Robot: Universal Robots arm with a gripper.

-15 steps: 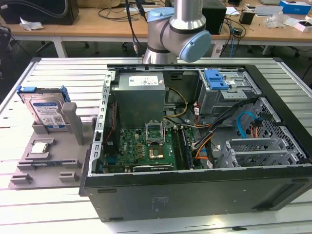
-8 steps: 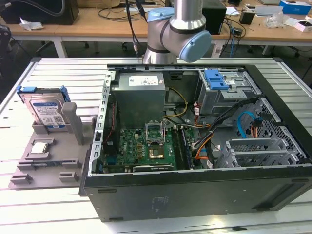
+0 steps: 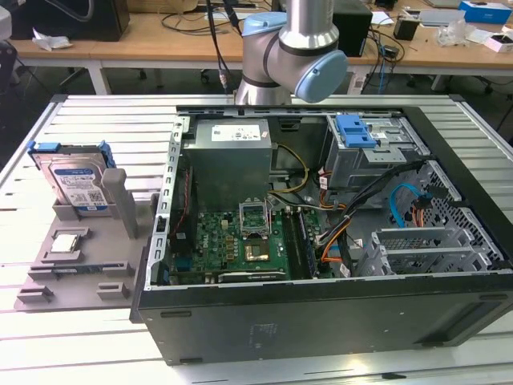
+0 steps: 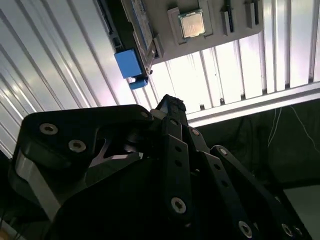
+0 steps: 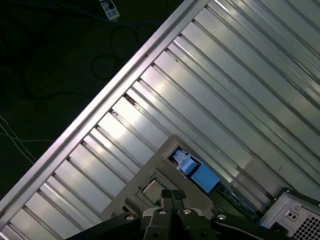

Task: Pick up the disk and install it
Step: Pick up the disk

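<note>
Disk (image 3: 76,180) stands on edge in the grey holder (image 3: 120,210) at the exterior view's left, untouched. Gripper (image 4: 170,104) hangs clear above, its claw closed and empty (lowered like that, it would likely strike and topple the disk).

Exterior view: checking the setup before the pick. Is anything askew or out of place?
Nothing stands out. The disk stands on edge in the grey fixture, the CPU chip lies flat in its recess, and the computer case lies open.
</note>
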